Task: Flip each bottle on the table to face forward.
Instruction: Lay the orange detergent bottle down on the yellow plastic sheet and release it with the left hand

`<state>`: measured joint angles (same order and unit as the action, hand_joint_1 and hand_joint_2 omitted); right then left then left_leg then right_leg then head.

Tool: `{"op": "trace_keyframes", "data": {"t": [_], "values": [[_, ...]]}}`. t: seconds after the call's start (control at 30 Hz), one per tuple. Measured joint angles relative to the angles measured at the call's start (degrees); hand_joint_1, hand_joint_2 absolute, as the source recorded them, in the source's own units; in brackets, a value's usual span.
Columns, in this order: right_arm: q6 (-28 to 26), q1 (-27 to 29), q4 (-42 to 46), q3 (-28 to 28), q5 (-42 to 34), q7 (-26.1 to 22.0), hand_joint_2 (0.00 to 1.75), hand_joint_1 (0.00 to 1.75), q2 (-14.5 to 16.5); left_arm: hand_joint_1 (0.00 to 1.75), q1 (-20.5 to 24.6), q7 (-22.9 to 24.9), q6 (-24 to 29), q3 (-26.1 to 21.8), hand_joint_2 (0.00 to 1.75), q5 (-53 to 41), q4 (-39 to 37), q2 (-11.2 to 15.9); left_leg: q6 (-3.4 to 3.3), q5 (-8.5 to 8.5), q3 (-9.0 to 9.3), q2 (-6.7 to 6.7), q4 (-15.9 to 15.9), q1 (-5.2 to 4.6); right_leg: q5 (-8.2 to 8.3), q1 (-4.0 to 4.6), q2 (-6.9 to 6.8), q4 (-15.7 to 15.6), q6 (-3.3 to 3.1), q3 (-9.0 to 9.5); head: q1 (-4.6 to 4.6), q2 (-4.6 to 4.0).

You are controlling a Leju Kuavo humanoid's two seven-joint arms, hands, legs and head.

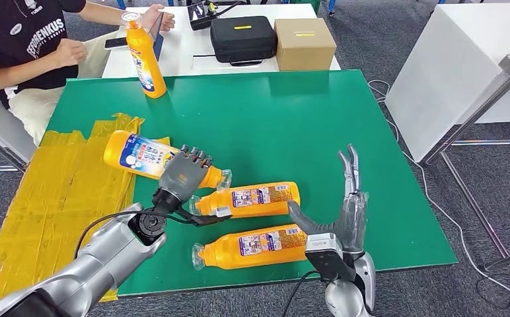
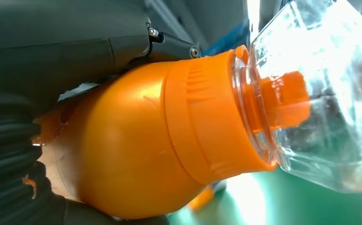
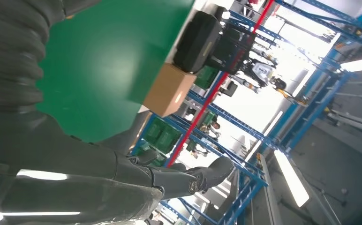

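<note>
— While the left hand (image 1: 185,173) is closing over the neck end of the far lying bottle (image 1: 148,156), which step would you say is going on?

— I'd judge it is the grasp, with the front label already facing up. In the left wrist view the orange shoulder of that bottle (image 2: 179,136) is pressing right against the palm, so the hand is holding it, not hovering.

— And the right hand (image 1: 345,211)?

— It is standing upright with fingers spread and nothing in them, just beside the base of the nearest bottle (image 1: 249,246). The middle bottle (image 1: 249,199) is lying between the other two, its white back label facing up like the nearest one's.

— What is the next move calling for?

— My guess: lifting the held bottle without knocking the middle one, whose cap is lying very near the left hand. A round, smooth body may be slipping in the fingers.

— And the surroundings?

— A green mat (image 1: 272,119) is covering the table, with yellow sheeting (image 1: 54,191) at its left edge. A fourth bottle (image 1: 143,56) is standing upright at the far corner near a seated person. Behind, a black case (image 1: 242,38) and a cardboard box (image 1: 304,43) are sitting on a white table (image 1: 173,56); blue racking (image 3: 282,122) is showing beyond.
</note>
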<state>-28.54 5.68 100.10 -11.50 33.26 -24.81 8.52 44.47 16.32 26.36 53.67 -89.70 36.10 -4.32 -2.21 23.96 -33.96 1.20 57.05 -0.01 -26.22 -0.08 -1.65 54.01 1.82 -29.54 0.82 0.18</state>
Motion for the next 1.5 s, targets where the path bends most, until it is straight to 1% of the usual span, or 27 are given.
{"op": "trace_keyframes", "data": {"t": [0.13, 0.4, 0.53, 0.63, 0.7, 0.83, 0.93, 1.0, 1.07, 1.13, 1.2, 1.27, 1.3, 1.4, 1.43, 1.5], "values": [[0.0, 1.3, 0.0, 0.0, 0.3, 0.0, 1.75, 0.00, -0.4, 1.75, 0.0, -1.4, 0.1, -5.7, 1.75, 0.0, -4.1, -0.7, 0.00, 0.00, -0.03, 0.00, 0.0, 0.00, 0.00, 0.00, 0.00, 0.0, 0.00, -0.03, 0.00, -0.01], [0.8, 2.0, 0.0, -0.1, 0.3, 0.4, 1.75, 0.00, -0.8, 1.75, 0.0, -0.7, -1.3, -11.1, 1.75, 0.0, -7.2, -1.2, 0.00, 0.00, -0.04, -0.01, 0.0, 0.00, 0.00, 0.00, 0.00, 0.0, 0.00, 0.00, 0.01, 0.01], [1.8, 2.7, -0.2, -0.6, -0.7, 0.1, 1.75, 0.00, -1.4, 1.75, -0.1, -0.1, -2.0, -14.9, 1.75, 0.0, -8.5, -0.2, 0.00, 0.00, -0.04, -0.01, 0.0, 0.00, 0.00, 0.01, 0.01, 0.0, 0.00, 0.00, 0.01, 0.01], [1.9, 2.9, -0.6, -1.3, -1.3, -0.3, 1.75, 0.00, -1.9, 1.75, -0.3, -1.3, -0.2, -19.2, 1.75, 0.0, -8.9, 1.4, 0.00, 0.00, -0.04, 0.01, 0.0, 0.00, 0.00, 0.02, 0.02, 0.1, -0.01, -0.05, 0.01, 0.01], [1.8, 3.0, -0.9, -1.7, -1.3, -0.4, 1.75, 0.00, -2.1, 1.75, -0.6, -3.1, 1.6, -22.9, 1.75, 0.0, -8.9, 2.6, 0.01, 0.00, -0.04, 0.03, 0.0, 0.01, -0.01, 0.02, 0.02, 0.1, -0.01, -0.08, 0.01, 0.01], [1.7, 3.4, -1.4, -2.5, -1.0, -0.3, 1.75, 0.00, -2.5, 1.75, -2.1, -8.0, 4.1, -33.7, 1.75, 0.0, -7.0, 5.0, 0.01, -0.01, -0.04, 0.11, 0.0, 0.02, -0.03, 0.03, 0.03, 0.2, -0.04, -0.13, 0.01, -0.01], [1.8, 3.6, -1.8, -3.0, -0.7, -0.2, 1.75, 0.00, -2.6, 1.75, -3.0, -10.3, 5.7, -40.9, 1.75, 0.1, -5.8, 6.2, 0.02, -0.01, -0.05, 0.12, 0.0, 0.02, -0.03, 0.03, 0.04, 0.2, -0.05, -0.14, 0.01, 0.00], [2.1, 3.6, -2.1, -3.2, -0.8, -0.2, 1.75, 0.00, -2.7, 1.75, -3.5, -12.3, 5.9, -45.3, 1.75, 1.0, -5.3, 6.8, 0.02, -0.01, -0.04, 0.13, 0.0, 0.02, -0.03, 0.02, 0.05, 0.2, -0.05, -0.14, 0.01, 0.00], [2.7, 3.5, -2.5, -3.3, -1.2, -0.2, 1.75, 0.00, -2.8, 1.75, -4.2, -16.0, 5.5, -49.4, 1.75, 3.6, -5.0, 7.0, 0.03, -0.02, -0.04, 0.12, 0.0, 0.02, -0.03, 0.01, 0.04, 0.2, -0.05, -0.15, 0.02, 0.00], [3.3, 3.3, -2.8, -3.3, -1.7, -0.2, 1.75, 0.00, -2.8, 1.75, -4.8, -19.4, 4.9, -52.9, 1.75, 6.4, -4.8, 7.1, 0.02, -0.03, -0.05, 0.10, 0.0, 0.01, -0.03, 0.00, 0.03, 0.2, -0.05, -0.15, 0.02, 0.00], [3.6, 3.3, -3.1, -3.3, -1.9, -0.2, 1.75, 0.00, -3.0, 1.75, -5.2, -20.8, 4.5, -55.3, 1.75, 7.4, -4.6, 7.1, 0.02, -0.03, -0.05, 0.09, 0.0, 0.00, -0.03, -0.01, 0.03, 0.2, -0.04, -0.15, 0.02, 0.01], [3.9, 3.2, -3.4, -3.3, -2.2, -0.3, 1.75, 0.00, -3.0, 1.75, -5.3, -22.5, 3.3, -57.1, 1.75, 9.3, -4.5, 7.0, 0.02, -0.03, -0.05, 0.10, 0.0, -0.01, -0.03, -0.02, 0.03, 0.2, -0.04, -0.15, 0.02, 0.01], [4.0, 3.2, -3.5, -3.3, -2.4, -0.4, 1.75, 0.00, -3.1, 1.75, -5.4, -24.4, 2.1, -57.9, 1.75, 11.5, -4.3, 7.0, 0.02, -0.03, -0.05, 0.10, 0.0, -0.01, -0.03, -0.02, 0.03, 0.2, -0.04, -0.15, 0.03, 0.01], [4.5, 3.0, -4.0, -3.3, -3.1, -1.0, 1.75, 0.00, -3.1, 1.75, -5.4, -32.3, -3.7, -61.1, 1.75, 22.1, -3.5, 6.6, 0.02, -0.03, -0.05, 0.10, 0.0, -0.01, -0.03, -0.03, 0.03, 0.2, -0.04, -0.14, 0.02, 0.00], [4.6, 2.9, -4.2, -3.3, -3.2, -1.2, 1.75, 0.00, -3.1, 1.75, -5.4, -34.1, -5.4, -62.1, 1.75, 25.3, -3.1, 6.5, 0.02, -0.03, -0.04, 0.10, 0.0, -0.01, -0.03, -0.03, 0.03, 0.2, -0.04, -0.14, 0.02, 0.00], [4.8, 2.4, -4.7, -3.3, -3.5, -1.5, 1.75, 0.00, -3.1, 1.75, -5.2, -35.7, -7.3, -63.5, 1.75, 29.0, -2.3, 6.4, 0.03, -0.03, -0.01, 0.08, 0.0, -0.01, -0.03, -0.03, 0.02, 0.2, -0.04, -0.12, 0.01, 0.00]]}}
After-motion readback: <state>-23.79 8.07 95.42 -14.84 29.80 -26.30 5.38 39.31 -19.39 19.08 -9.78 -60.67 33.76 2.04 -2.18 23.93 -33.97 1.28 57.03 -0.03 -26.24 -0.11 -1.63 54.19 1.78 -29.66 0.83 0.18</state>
